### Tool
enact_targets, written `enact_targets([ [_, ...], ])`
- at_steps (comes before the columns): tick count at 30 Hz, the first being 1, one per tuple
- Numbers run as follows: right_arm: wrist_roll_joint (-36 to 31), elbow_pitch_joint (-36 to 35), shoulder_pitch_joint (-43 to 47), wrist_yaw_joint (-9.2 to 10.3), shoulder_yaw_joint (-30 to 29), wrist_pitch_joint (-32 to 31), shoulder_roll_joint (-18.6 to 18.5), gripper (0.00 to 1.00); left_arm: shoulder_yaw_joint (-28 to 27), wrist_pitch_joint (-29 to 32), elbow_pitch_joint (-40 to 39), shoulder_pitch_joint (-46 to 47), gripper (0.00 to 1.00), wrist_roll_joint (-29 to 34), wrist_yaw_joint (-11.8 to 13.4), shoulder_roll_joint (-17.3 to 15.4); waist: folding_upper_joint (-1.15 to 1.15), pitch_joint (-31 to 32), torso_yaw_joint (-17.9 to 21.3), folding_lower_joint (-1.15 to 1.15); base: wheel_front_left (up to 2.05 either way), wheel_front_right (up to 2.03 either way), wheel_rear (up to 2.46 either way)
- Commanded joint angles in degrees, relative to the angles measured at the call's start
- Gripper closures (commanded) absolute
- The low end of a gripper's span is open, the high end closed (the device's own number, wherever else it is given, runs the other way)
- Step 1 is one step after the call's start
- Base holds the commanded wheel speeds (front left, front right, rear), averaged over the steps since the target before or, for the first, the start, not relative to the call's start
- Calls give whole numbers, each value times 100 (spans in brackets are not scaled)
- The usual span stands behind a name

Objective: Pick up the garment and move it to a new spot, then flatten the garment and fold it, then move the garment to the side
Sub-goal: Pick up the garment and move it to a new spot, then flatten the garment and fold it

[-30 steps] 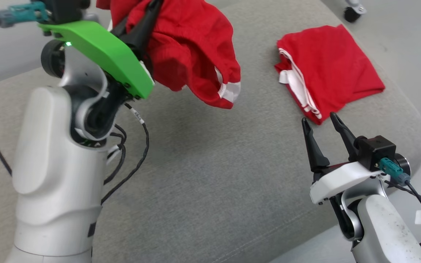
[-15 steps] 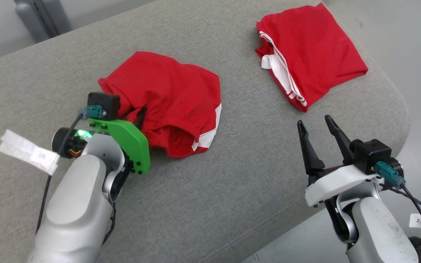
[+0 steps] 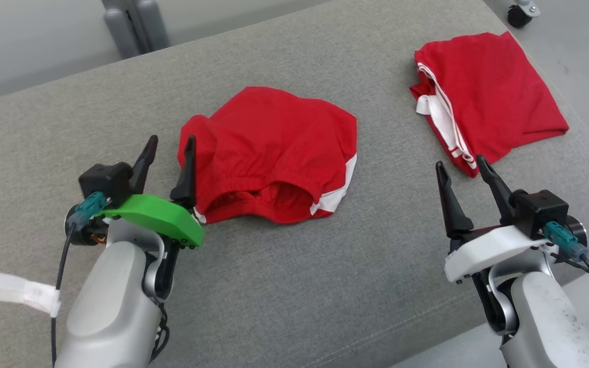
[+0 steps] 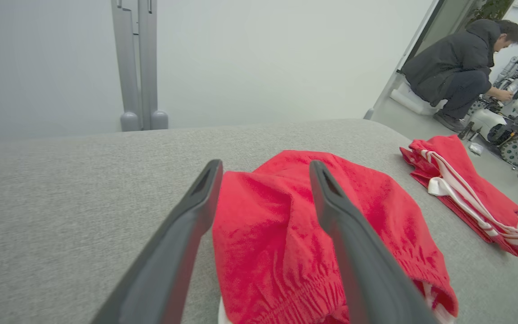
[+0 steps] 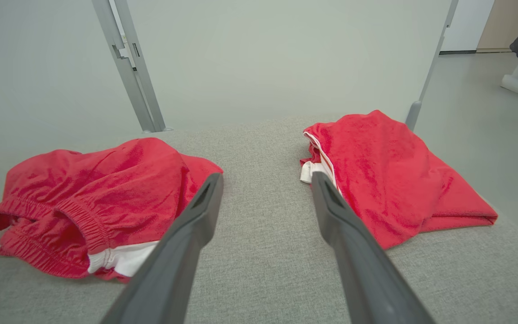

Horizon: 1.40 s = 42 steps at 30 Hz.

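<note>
Grey woven fabric covers one wide tabletop (image 3: pixel 294 296) with a rounded right corner and bare room across the lower half of the head view. Two red garments lie on it, well apart. Crumpled shorts (image 3: pixel 274 148) with white side panels and a gathered waistband sit at centre, and a folded garment (image 3: pixel 494 102) with white stripes lies upper right, near the edge. Of two grippers, the left gripper (image 3: pixel 171 139) is just beside the shorts' left edge and the right gripper (image 3: pixel 460 162) just below the folded garment. Both pairs of fingers are spread and empty.
</note>
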<state>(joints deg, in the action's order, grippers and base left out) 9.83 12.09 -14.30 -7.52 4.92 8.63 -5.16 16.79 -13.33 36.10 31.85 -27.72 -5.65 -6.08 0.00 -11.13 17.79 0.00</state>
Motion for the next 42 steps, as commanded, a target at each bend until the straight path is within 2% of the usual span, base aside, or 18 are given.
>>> enact_targets([
  [1,-46,-55,101,6,-65,-3,-42,0,-122,-91,-126,-183,0,-23,67,-47,0,264,-353,0,0,0,0],
  [5,-71,-111,194,6,-270,-41,-125,0,-420,-182,-543,-711,0,47,281,-150,0,396,-710,0,0,0,0],
  [9,-86,-143,370,6,-495,-61,-203,0,-727,-185,-1089,-1190,0,169,369,-198,0,504,-1086,0,0,0,0],
  [12,-106,-121,482,6,-615,-61,-240,0,-938,-182,-1472,-1597,0,309,360,-213,0,565,-1333,0,0,0,0],
  [17,-93,-38,654,6,-774,12,-288,0,-1217,-184,-1989,-2099,0,560,154,-96,0,653,-1646,0,0,0,0],
  [29,-8,177,754,6,-498,269,-285,0,-1666,-185,-1957,-2718,0,714,-85,173,0,770,-1761,0,0,0,0],
  [42,38,193,665,6,-298,222,-317,0,-1721,-185,-1929,-2752,0,850,-172,295,0,765,-1687,0,0,0,0],
])
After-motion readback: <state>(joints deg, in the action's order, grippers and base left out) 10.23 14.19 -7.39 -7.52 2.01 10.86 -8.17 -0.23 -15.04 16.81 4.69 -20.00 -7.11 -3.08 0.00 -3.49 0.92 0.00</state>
